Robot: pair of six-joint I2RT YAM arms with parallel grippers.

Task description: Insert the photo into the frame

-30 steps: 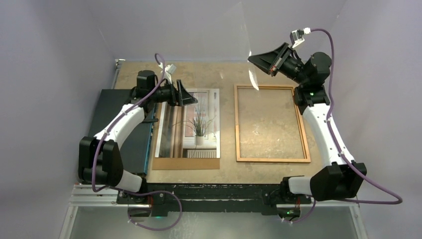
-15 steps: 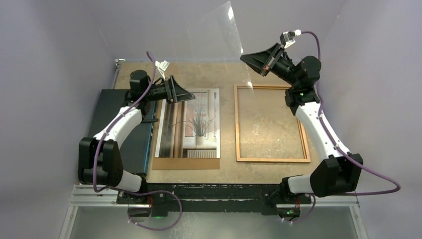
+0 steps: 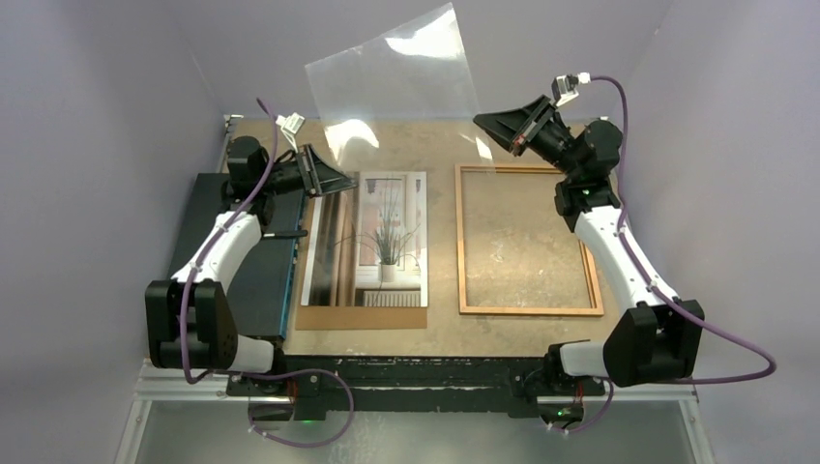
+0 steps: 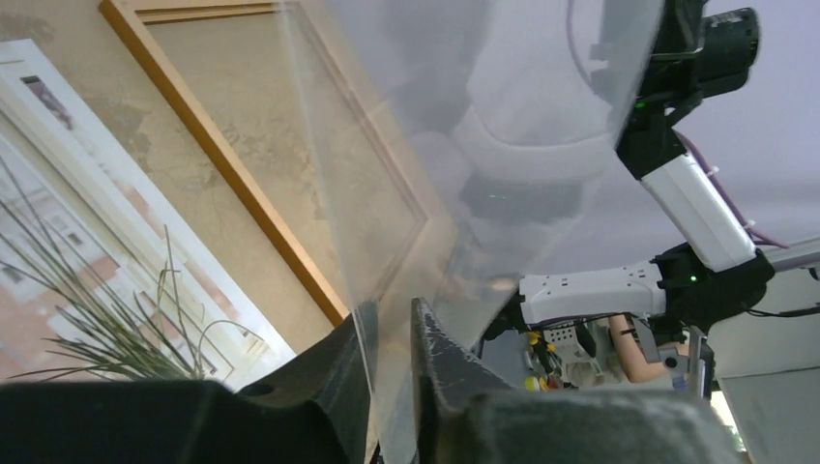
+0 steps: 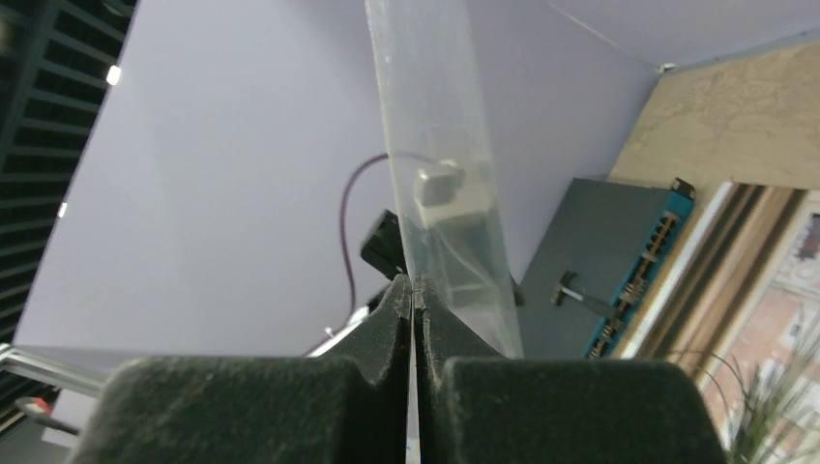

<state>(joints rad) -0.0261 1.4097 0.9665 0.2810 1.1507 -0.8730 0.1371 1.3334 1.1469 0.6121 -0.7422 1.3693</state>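
Observation:
The photo [image 3: 372, 237] of a spiky plant lies flat on a brown backing board, left of centre. The orange-brown frame [image 3: 527, 309] lies empty to its right, bare table showing through it. A clear pane [image 3: 396, 77] hangs upright in the air above the far edge of the table. My right gripper [image 3: 481, 123] is shut on the pane's right edge, seen in the right wrist view [image 5: 414, 288]. My left gripper [image 3: 348, 182] straddles the pane's lower left corner. In the left wrist view its jaws [image 4: 392, 324] stand narrowly apart, with the pane [image 4: 464, 145] between them.
A dark flat box [image 3: 232, 251] lies at the left edge, under my left arm. The backing board [image 3: 363, 317] sticks out below the photo. Grey walls enclose the table on three sides.
The right gripper has barely moved, still holding the pane. My left gripper has moved back and left to the pane's corner, and its jaws have narrowed around it.

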